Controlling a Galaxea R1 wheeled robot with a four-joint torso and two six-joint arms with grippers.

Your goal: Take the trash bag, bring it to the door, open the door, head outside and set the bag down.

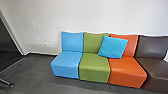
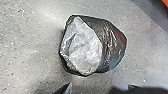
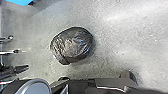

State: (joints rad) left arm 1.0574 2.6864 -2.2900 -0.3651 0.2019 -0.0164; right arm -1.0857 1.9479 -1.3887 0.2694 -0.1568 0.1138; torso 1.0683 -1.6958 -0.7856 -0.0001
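Note:
The trash bag sits on the grey floor, dark and shiny with a pale crinkled side facing the left wrist camera. My left gripper is open, its fingertips wide apart and away from the bag. From the right wrist camera the same dark bag looks rounded and wrinkled, with floor around it. My right gripper is at the near edge of that view, apart from the bag; how it stands is unclear.
A row of blue, green, orange and brown seats lines the white wall. A turquoise pillow rests on it. At left are a dark opening and a furniture leg.

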